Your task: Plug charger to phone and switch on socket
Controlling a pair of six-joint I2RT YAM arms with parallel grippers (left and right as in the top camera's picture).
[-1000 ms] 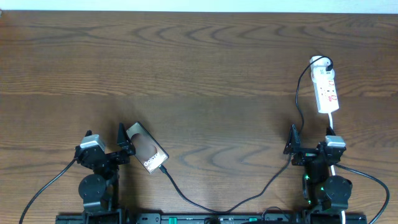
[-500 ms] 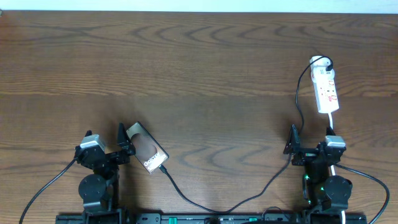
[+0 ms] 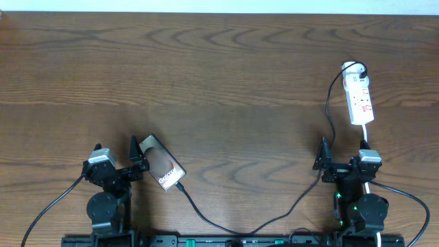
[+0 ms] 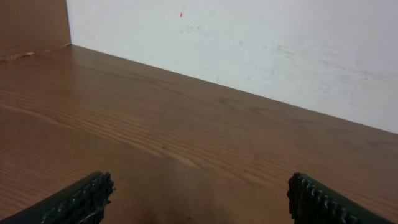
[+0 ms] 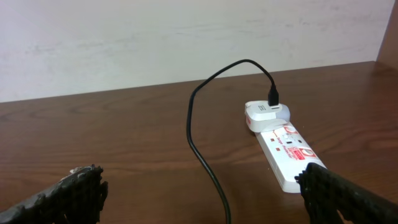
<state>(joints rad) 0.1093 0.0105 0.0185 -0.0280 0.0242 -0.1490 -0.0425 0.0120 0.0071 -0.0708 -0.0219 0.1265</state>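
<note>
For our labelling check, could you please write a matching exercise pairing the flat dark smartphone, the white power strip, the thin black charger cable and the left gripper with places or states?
1 flat dark smartphone
2 white power strip
3 thin black charger cable
4 left gripper

A far right side
B jaws wide open
C lying near left
D along the near edge

Pairs: 1-C; 2-A; 3-D; 4-B

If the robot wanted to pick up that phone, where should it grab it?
Probably across its two long edges, from straight above. The phone lies flat and slanted on the table, so only its narrow width suits a pinch, and the charger cable seems to meet its lower short end.
</note>
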